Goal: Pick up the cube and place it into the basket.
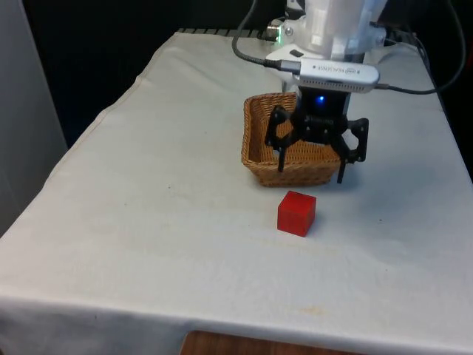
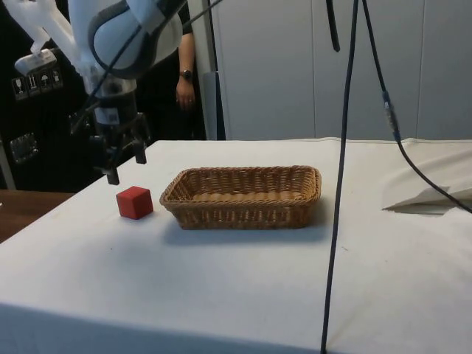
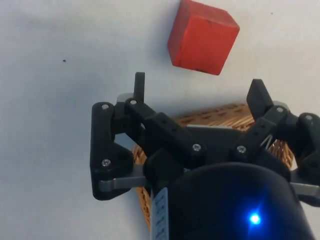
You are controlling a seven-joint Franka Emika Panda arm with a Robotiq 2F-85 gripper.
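Front view: small red wooden cube (image 1: 296, 213) on the white-clothed desk (image 1: 148, 222), just before the woven wicker basket (image 1: 259, 151); black gripper (image 1: 310, 168) spread, empty

Side view: above, short of it

Wrist view: off-centre; could clip an edge, or snag the rim

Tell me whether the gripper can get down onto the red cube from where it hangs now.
Probably yes. The gripper hangs open nearly above the cube, the cube sits apart on bare cloth, and nothing stands between them.
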